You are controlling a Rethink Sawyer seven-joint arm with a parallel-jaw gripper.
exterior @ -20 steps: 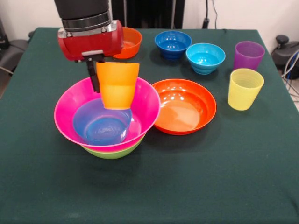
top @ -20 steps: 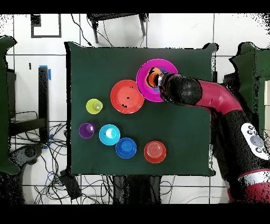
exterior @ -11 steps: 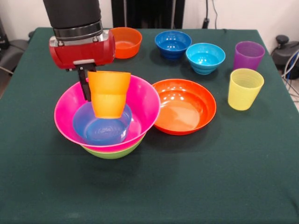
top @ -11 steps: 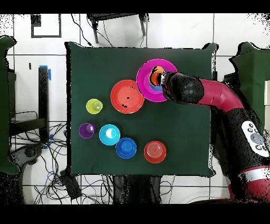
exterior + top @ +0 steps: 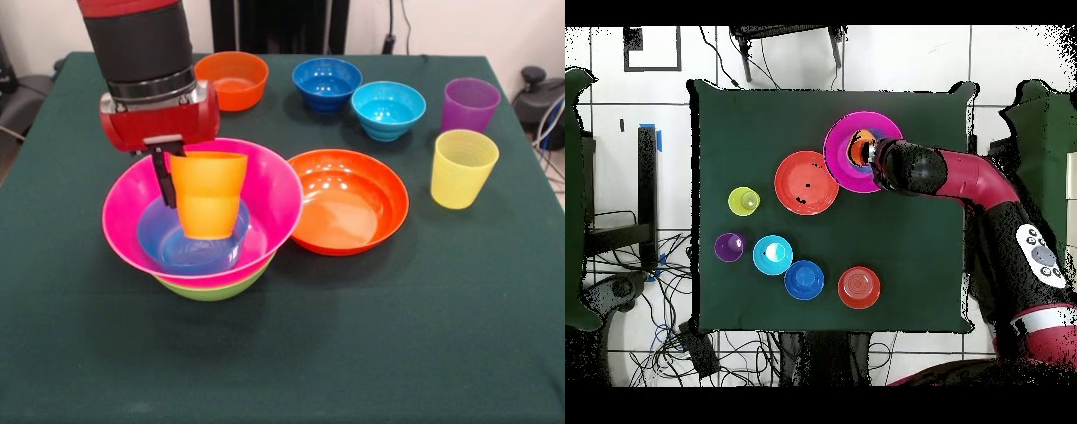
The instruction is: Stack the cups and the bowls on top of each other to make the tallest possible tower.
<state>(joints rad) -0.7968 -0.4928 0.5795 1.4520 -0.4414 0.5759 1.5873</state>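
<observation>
The gripper is clamped on the rim of the orange cup, which hangs upright with its base inside the small blue bowl. That bowl sits directly below the gripper, nested in the big pink bowl on the lime green bowl. To the gripper's left lies the shallow orange bowl; farther left stands the yellow cup.
</observation>
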